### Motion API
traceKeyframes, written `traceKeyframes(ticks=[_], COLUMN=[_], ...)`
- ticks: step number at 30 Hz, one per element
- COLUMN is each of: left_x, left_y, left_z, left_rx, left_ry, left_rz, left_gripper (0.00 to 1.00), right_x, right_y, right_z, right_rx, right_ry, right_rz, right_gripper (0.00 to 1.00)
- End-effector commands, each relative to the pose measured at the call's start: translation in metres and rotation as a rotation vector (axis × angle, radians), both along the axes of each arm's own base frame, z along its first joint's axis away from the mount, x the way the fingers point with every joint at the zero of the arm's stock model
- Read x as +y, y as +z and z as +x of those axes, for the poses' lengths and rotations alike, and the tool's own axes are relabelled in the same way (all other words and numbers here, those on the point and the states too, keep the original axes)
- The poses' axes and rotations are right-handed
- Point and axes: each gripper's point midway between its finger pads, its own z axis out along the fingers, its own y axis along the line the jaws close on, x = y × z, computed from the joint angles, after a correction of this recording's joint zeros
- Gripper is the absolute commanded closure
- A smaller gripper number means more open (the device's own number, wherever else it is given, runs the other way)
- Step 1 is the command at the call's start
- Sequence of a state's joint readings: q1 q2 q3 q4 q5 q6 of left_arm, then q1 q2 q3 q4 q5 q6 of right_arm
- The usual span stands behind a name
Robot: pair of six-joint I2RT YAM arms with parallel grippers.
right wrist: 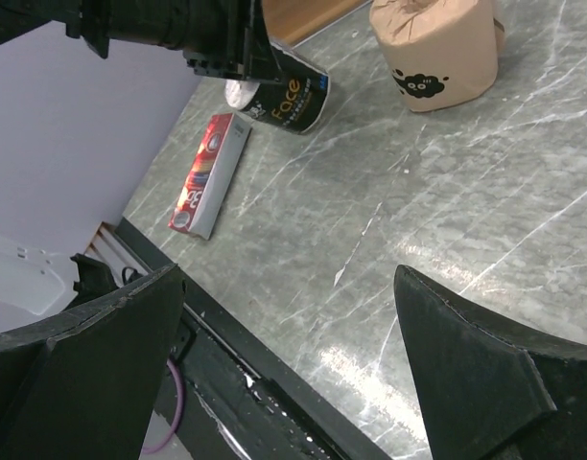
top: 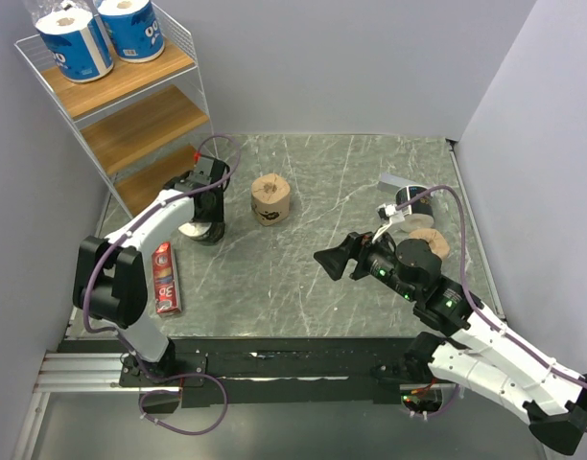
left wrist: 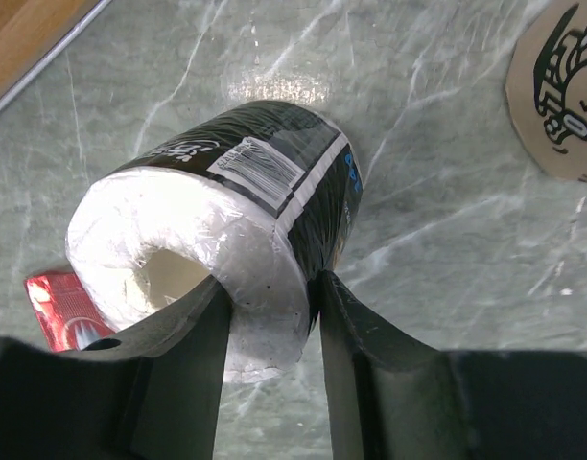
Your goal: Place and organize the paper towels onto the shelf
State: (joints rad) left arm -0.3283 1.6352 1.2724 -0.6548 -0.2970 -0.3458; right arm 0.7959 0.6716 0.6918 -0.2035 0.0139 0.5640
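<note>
Two blue-wrapped paper towel rolls (top: 75, 43) (top: 130, 27) stand on the top board of the white wire shelf (top: 140, 120). My left gripper (top: 203, 222) (left wrist: 270, 307) is partly open around the wall of a black-wrapped roll (left wrist: 265, 182) lying on its side, one finger in its core, low over the table before the shelf's bottom board. A tan roll (top: 270, 198) (right wrist: 433, 53) stands mid-table. My right gripper (top: 332, 261) (right wrist: 289, 273) is open and empty above the table. Another black roll (top: 413, 201) and a tan roll (top: 428, 235) sit behind the right arm.
A flat red box (top: 165, 278) (right wrist: 209, 172) lies left of centre near the front edge; it also shows in the left wrist view (left wrist: 58, 307). A small grey flat block (top: 399, 180) lies at the back right. Grey walls close in left, back and right.
</note>
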Motion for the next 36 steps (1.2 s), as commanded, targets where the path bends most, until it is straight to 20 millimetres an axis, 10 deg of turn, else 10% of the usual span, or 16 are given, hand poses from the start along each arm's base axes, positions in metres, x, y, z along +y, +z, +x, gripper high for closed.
traceKeyframes(ticks=[1, 10, 36], left_x=[-0.008, -0.035, -0.027], left_y=[0.021, 0.033, -0.02], left_z=[0.013, 0.012, 0.016], left_rx=[-0.056, -0.081, 0.002], left_ry=[-0.045, -0.172, -0.202], left_rz=[0.038, -0.037, 0.064], left_gripper=[0.49, 0.27, 0.44], right_x=[-0.005, -0.006, -0.013], right_y=[0.007, 0.008, 0.015], right_z=[0.002, 0.0, 0.0], right_rx=[-0.03, -0.039, -0.059], right_ry=[-0.027, -0.022, -0.039], right_rz=[0.01, 0.021, 0.011], right_gripper=[0.03, 0.03, 0.02])
